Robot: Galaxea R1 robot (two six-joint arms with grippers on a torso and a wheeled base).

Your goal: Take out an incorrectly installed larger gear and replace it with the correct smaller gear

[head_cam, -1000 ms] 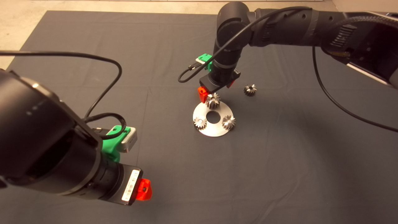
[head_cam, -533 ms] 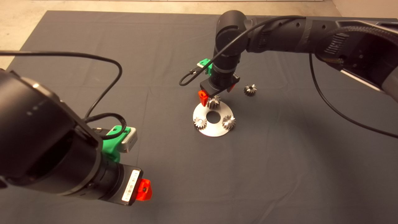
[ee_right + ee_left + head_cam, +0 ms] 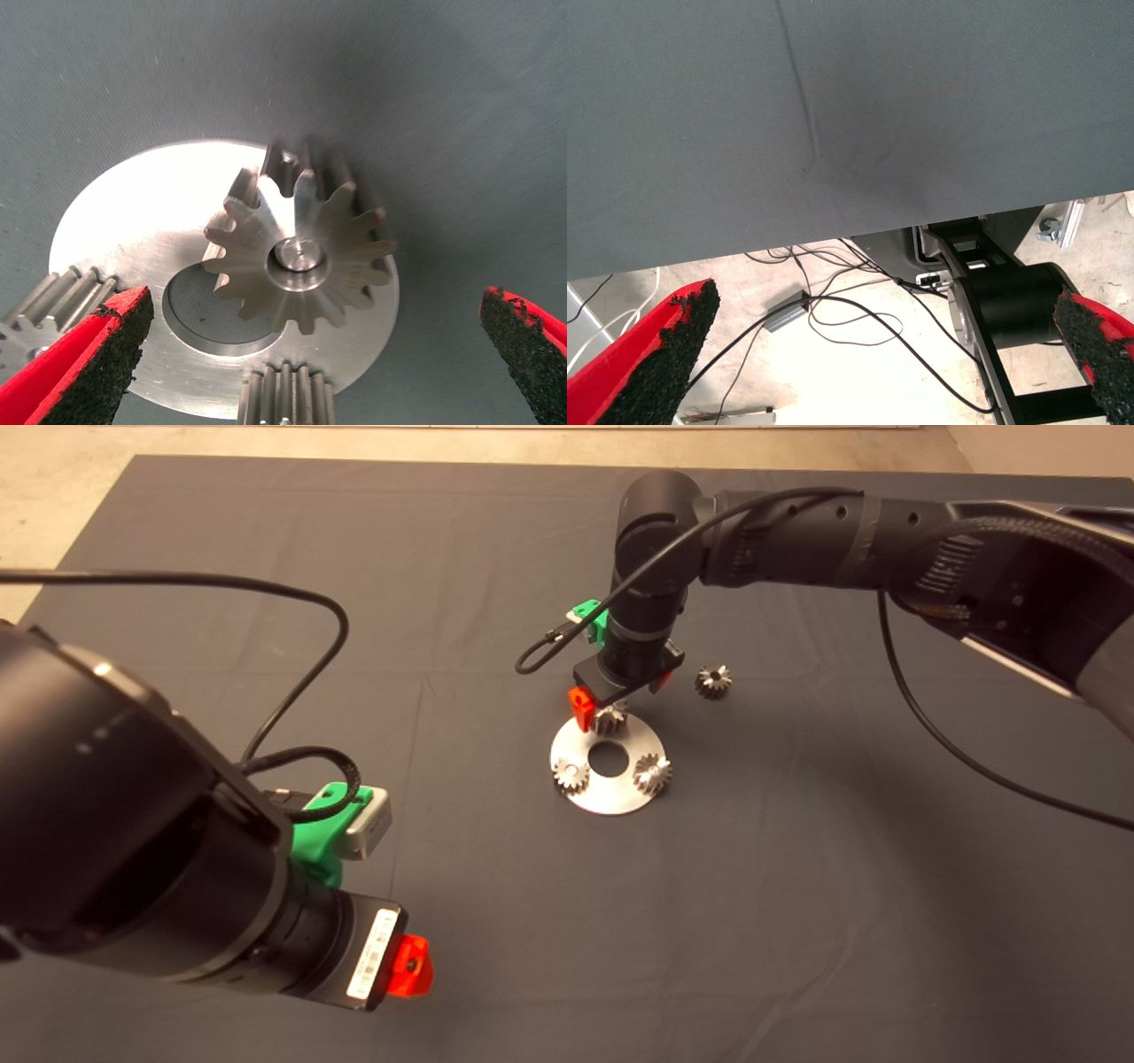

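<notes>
The larger gear [image 3: 609, 718], shiny steel with long flared teeth, sits on a pin at the far side of a round steel disc [image 3: 611, 793]. My right gripper [image 3: 617, 698] hangs straight over it, fingers open and set to either side, not touching it. In the right wrist view the larger gear [image 3: 297, 257] lies between the open fingers of that gripper [image 3: 310, 341]. The smaller gear [image 3: 712, 681], darker, lies loose on the mat to the right of the disc. My left gripper [image 3: 403, 965] is parked at the lower left, open and empty.
Two more small gears [image 3: 571, 775] [image 3: 652, 773] sit on the disc's near side around its centre hole [image 3: 607, 758]. The right arm's cable [image 3: 540, 651] loops beside the gripper. The left wrist view shows the mat's edge [image 3: 833, 235] and cables on the floor.
My right gripper has come down towards the larger gear and now partly hides it in the head view. The left arm and the gears have not moved.
</notes>
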